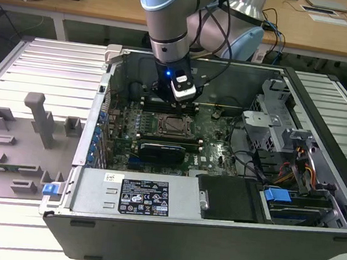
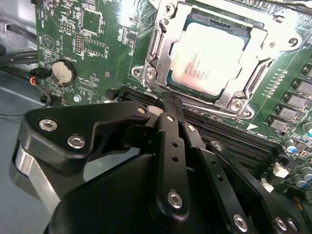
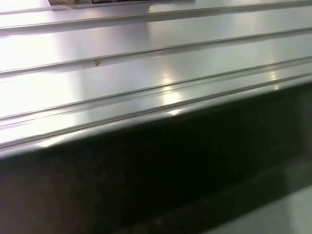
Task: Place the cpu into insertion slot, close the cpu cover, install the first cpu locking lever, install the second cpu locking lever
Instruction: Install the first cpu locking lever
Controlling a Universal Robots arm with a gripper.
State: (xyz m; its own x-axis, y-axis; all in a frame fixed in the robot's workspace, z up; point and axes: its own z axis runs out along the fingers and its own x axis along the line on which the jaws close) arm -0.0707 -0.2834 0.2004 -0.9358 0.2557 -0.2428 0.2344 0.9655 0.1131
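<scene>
Steel of the cpu cover (image 2: 163, 48), lying down over the light, fragile cpu (image 2: 207, 53) in the insertion slot (image 2: 224, 24), looks thin and stiff, probably best pushed at its rim by the tool (image 2: 165, 103), whose tips are pinched together.

silver cpu (image 2: 207, 56) seated flat, steel cpu cover (image 2: 163, 58) down

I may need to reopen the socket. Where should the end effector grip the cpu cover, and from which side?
Take the cpu cover by its outer rim on the edge nearest the end effector, coming in from over the memory slots. It lies flat around the cpu, so probably only that rim offers a pinch; whether a lever pins it, I cannot tell.
</scene>
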